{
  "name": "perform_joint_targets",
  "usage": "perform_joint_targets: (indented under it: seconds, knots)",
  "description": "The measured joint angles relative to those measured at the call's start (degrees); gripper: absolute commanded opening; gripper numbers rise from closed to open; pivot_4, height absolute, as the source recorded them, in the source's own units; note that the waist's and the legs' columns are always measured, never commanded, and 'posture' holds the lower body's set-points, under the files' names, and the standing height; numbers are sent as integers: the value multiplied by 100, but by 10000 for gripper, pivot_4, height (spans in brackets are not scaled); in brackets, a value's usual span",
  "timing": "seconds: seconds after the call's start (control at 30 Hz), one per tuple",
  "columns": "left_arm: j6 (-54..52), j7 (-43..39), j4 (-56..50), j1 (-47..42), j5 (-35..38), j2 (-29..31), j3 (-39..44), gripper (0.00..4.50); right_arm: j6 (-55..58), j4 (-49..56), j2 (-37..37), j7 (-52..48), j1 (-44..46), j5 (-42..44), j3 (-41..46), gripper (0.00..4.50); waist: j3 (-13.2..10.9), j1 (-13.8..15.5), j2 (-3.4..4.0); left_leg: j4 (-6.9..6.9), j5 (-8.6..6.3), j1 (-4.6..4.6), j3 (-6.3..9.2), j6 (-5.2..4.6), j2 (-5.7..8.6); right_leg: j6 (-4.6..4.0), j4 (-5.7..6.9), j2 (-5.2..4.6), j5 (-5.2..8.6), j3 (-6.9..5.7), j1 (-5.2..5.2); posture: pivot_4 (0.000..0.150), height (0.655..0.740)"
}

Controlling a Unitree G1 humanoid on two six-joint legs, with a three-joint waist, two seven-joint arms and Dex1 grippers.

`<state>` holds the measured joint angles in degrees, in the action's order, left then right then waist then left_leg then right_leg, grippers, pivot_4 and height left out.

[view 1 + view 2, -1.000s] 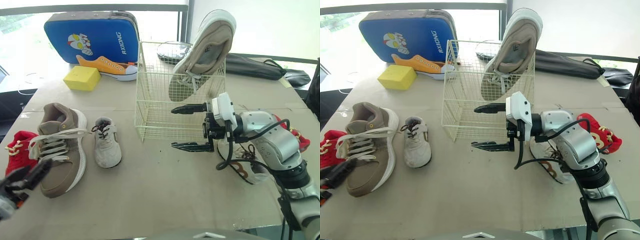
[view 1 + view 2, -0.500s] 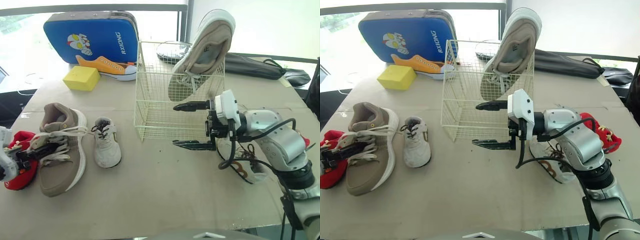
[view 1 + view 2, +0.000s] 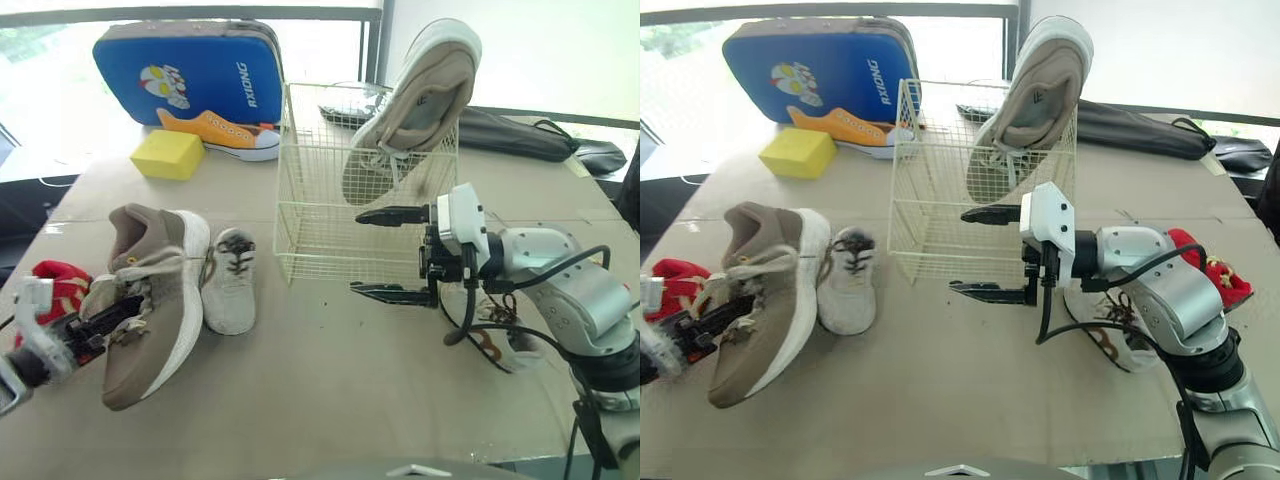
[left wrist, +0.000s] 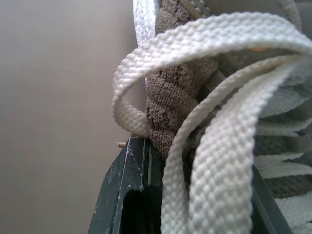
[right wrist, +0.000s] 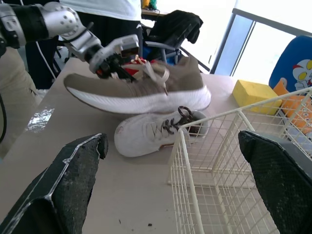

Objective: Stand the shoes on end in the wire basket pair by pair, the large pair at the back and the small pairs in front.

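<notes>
Clamping the brown shoe (image 3: 155, 290) by its laces, left of the wire basket (image 3: 310, 180), lets your left gripper (image 3: 112, 315) upend it; right gripper (image 3: 358, 252) jaws gape open.

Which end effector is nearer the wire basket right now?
Right. The right end effector hangs open just in front of the wire basket; the left end effector is well off to its left, clamped on the large brown shoe.

**Knit, wire and matt board**

The brown shoe (image 3: 155, 280) is knit cloth with flat woven laces (image 4: 214, 165) and a smooth white sole. The basket (image 3: 310, 215) is thin cream-coated wire. The table (image 3: 320, 400) is matt. The yellow block (image 3: 166, 155) may be foam. The right gripper (image 3: 356, 252) has grainy black pads (image 5: 73, 180).
</notes>
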<state>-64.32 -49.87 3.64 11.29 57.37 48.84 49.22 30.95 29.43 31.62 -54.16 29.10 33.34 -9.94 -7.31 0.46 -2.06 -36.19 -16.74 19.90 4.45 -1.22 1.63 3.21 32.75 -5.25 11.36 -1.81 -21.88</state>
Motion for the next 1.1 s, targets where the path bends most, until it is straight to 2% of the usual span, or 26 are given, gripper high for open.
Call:
perform_joint_targets:
  seconds: [0.03, 0.13, 0.2, 0.23, 0.27, 0.33, 0.4, 0.43, 0.5, 0.53, 0.57, 0.6, 0.73, 0.9, 1.0, 1.1]
  knots:
    - [-156, 95, -221, 30, 256, -63, 223, 7340, 0, -2, 1, 7, -1, 3, 10, 45000, -2, 5, -2, 0, -1, 0, 3, 1, -1, 0, 2, 0, 0, -3, 0, 1500, 7400]
    - [-349, 1428, -1323, -223, 2234, -287, 1049, 7197, -5, -24, -57, 122, -33, 93, 249, 45000, -3, 53, -3, 0, -1, 0, 24, 3, 0, 0, 3, -21, 2, -4, 8, 1500, 7400]
    - [-251, 1836, -1630, -389, 2748, -291, 1090, 7182, -5, -19, -70, 145, -53, 139, 305, 45000, -5, 61, 2, 0, 0, -4, 29, 4, 5, 11, 3, -22, 9, -4, 12, 1500, 7400]
    - [-108, 2282, -1842, -740, 3105, -289, 923, 7181, -6, 3, -51, 182, -131, 169, 403, 45000, -8, 86, 6, -1, 2, -6, 34, 6, 10, 18, 5, -24, 12, -6, 19, 1500, 7400]
    - [226, 3050, -1950, -1837, 3381, -295, 266, 7179, 1, 19, -17, 288, -268, 178, 519, 45000, -13, 192, 3, -5, 15, -2, 50, 24, 18, 20, 9, -6, 13, -17, 24, 1500, 7400]
    - [716, 3741, -1961, -3173, 3265, -344, -512, 7178, 9, 109, 4, 430, -346, 169, 586, 45000, -18, 220, -7, -11, 36, 5, 75, 47, 22, 15, 11, 40, 9, -21, 29, 1500, 7400]
    - [1195, 4143, -1890, -4325, 2687, -589, -1240, 7178, 9, 226, 60, 628, -441, 103, 686, 45000, -14, 199, -8, -13, 55, -3, 64, 70, 41, -2, 14, 52, -3, 7, 33, 1500, 7400]
    - [1538, 4265, -1753, -4984, 2151, -872, -1736, 7178, 10, 346, 82, 831, -584, 49, 831, 45000, -14, 182, -6, -11, 69, -8, 55, 53, 51, 0, 14, 55, -6, 23, 33, 1500, 7400]
    - [1998, 4312, -1488, -5531, 1418, -1175, -2294, 7178, 14, 454, 83, 1092, -679, -18, 967, 45000, -13, 136, -3, 2, 71, -9, 42, 49, 55, 18, 10, 59, -16, 42, 27, 1500, 7400]
    - [2048, 4308, -1451, -5593, 1336, -1214, -2350, 7178, 16, 480, 89, 1128, -707, -23, 995, 45000, -13, 136, -3, 2, 71, -9, 41, 49, 54, 18, 10, 59, -16, 44, 27, 1500, 7400]
    - [2930, 4239, -651, -6164, -2, -1893, -3245, 7178, 136, 958, 173, 1627, -1095, -82, 1395, 45000, -10, 45, -8, 20, 71, -5, 44, 49, 43, 18, 8, 69, -17, 45, 22, 1500, 7400]
    - [3079, 4236, -520, -6216, -215, -1960, -3355, 7178, 164, 1030, 183, 1685, -1148, -86, 1435, 45000, -8, 38, -11, 25, 71, -4, 50, 49, 44, 17, 0, 70, -16, 39, 20, 1500, 7400]
    - [5071, 3978, 1062, -6924, -2327, -2672, -4253, 7178, 452, 1748, 311, 2275, -1742, -84, 1991, 45000, -7, 88, -14, 27, 70, 9, 46, 49, 40, 19, -41, 72, -17, 33, 24, 1500, 7400]
    - [6899, 3539, 2487, -7543, -3515, -3352, -4571, 7178, 652, 2183, 371, 2712, -1875, -35, 2202, 45000, -9, 85, -11, 14, 66, 19, 39, 39, 32, 39, -71, 70, -27, 32, 31, 1500, 7400]
    - [7605, 3411, 3206, -7805, -3859, -3462, -4562, 7178, 699, 2297, 373, 2858, -1934, -29, 2214, 45000, -12, 58, -6, 10, 64, 22, 37, 32, 32, 67, -72, 69, -25, 31, 31, 1500, 7400]
    - [8412, 3152, 3967, -7961, -4205, -3519, -4548, 7178, 717, 2401, 365, 3067, -1971, -40, 2214, 45000, -13, 52, -5, 4, 60, 22, 39, 25, 32, 57, -70, 70, -32, 28, 31, 1500, 7400]
